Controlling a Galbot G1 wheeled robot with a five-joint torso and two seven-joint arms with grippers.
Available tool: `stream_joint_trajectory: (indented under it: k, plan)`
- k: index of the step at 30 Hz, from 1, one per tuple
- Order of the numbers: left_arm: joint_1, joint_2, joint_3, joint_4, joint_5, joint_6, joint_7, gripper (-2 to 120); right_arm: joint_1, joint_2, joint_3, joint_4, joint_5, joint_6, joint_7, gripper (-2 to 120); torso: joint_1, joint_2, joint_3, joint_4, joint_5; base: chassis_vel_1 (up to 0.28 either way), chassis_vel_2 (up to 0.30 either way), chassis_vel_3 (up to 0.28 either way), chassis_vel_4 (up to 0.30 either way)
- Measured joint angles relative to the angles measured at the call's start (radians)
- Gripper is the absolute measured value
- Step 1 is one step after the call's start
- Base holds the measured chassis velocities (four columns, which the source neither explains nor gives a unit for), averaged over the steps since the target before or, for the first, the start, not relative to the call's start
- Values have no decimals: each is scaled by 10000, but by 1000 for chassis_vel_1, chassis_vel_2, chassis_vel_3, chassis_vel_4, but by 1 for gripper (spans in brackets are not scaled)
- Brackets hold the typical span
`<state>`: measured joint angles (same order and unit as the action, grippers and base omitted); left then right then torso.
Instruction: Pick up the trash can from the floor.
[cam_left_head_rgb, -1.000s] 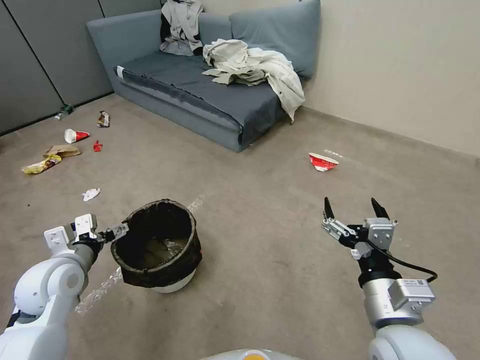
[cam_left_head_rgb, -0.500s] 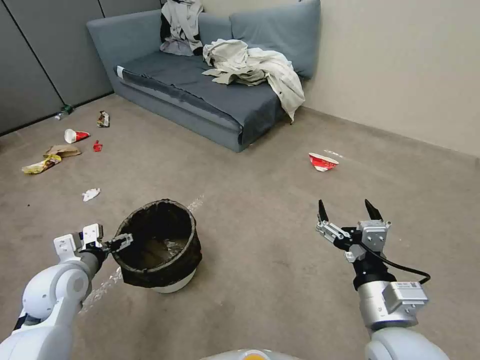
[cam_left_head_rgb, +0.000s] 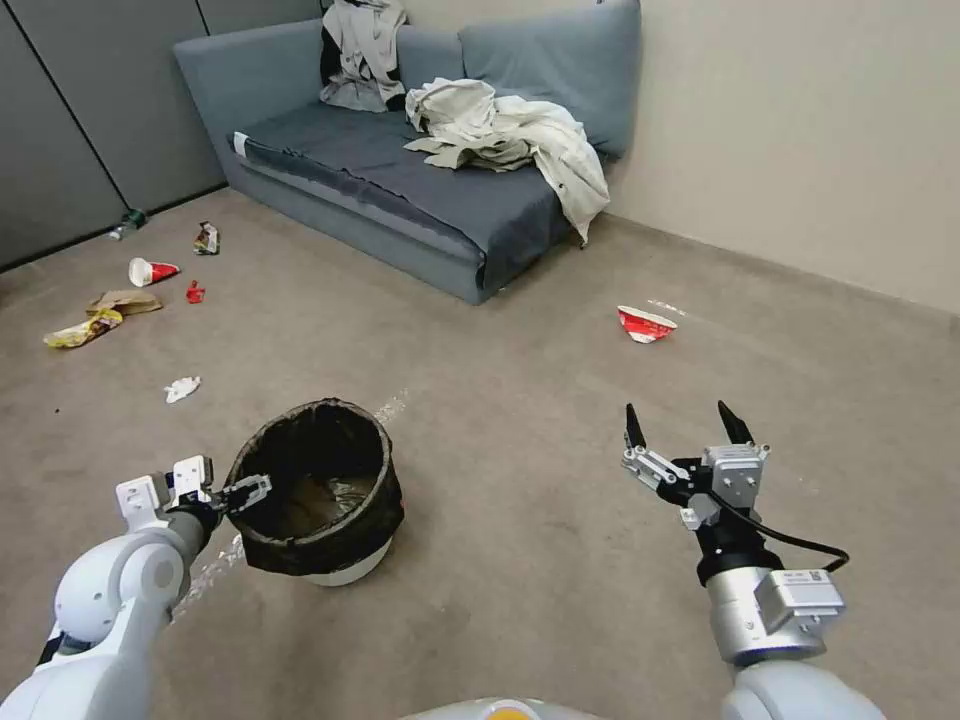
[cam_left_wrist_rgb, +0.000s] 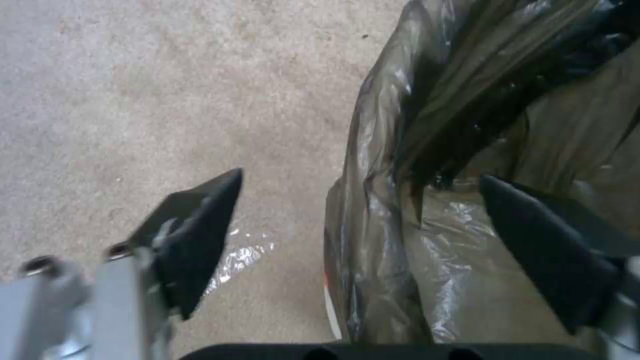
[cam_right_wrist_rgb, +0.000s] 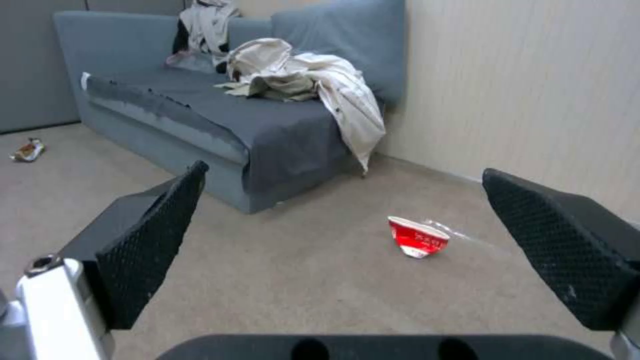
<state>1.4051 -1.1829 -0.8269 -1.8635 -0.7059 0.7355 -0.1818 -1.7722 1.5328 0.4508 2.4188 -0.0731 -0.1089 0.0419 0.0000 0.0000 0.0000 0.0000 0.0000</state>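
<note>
The left gripper (cam_left_wrist_rgb: 360, 220), jaws spread astride the bagged rim of the trash can (cam_left_head_rgb: 318, 492), is judged ready to pinch the rim and lift it off the floor (cam_left_head_rgb: 520, 560), while the right gripper (cam_left_head_rgb: 680, 425) hovers spread apart, well clear.

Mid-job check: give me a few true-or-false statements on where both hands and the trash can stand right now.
1. The left hand is open, its fingers straddling the trash can rim, one inside and one outside. True.
2. The trash can has been lifted clear of the floor. False: its white base rests on the carpet.
3. The right hand is shut on the red-and-white paper cup. False: it is open in the air and holds nothing; the cup lies on the floor beyond it.
4. A dark bag lines the trash can and folds over its rim. True.
</note>
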Motion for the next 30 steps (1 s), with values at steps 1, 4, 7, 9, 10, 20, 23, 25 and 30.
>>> stream_joint_trajectory:
  k: [1, 4, 7, 9, 10, 20, 23, 25, 30]
  plan:
    - [0, 0, 0, 0, 0, 0, 0, 86, 0, 0, 0, 0, 0, 0, 0, 100, 0, 0, 0, 0, 0, 0, 0, 0, 0]
    - [-2, -16, 7, 30, 7, 0, -10, 73, 0, -4, -21, -15, -12, 28, 0, 100, 0, 0, 0, 0, 0, 0, 0, 0, 0]
    - [-28, -23, 24, 53, 5, 0, -16, 59, 8, -6, -24, -18, -12, 35, 0, 100, 0, 0, 0, 0, 0, 0, 0, 0, 0]
    - [-41, -27, 34, 61, 2, 0, -17, 55, 10, -5, -24, -19, -12, 36, 0, 100, 0, 0, 0, 0, 0, 0, 0, 0, 0]
    - [-53, -32, 42, 66, 1, 0, -23, 51, 12, -3, -24, -21, -12, 37, 0, 100, 0, 0, 0, 0, 0, 0, 0, 0, 0]
    - [-97, -106, 56, 90, -19, 0, -144, 15, 38, 0, -13, -28, 25, 38, 2, 100, 0, 0, 0, 0, 0, 0, 0, 0, 0]
    - [-112, -115, 57, 100, -34, 0, -145, 7, 42, 2, -12, -32, 29, 43, 7, 100, 0, 0, 0, 0, -1, 0, 0, 0, 0]
    - [-118, -116, 57, 107, -36, 0, -153, 5, 46, -1, 0, -35, 33, 48, 10, 100, 0, 0, 0, 0, 0, 0, 0, 0, 0]
    - [-116, -154, 50, 72, -54, 0, -255, 5, 53, -15, 20, -47, 38, 61, 23, 100, 0, 0, 0, 0, -1, 0, 0, 0, 0]
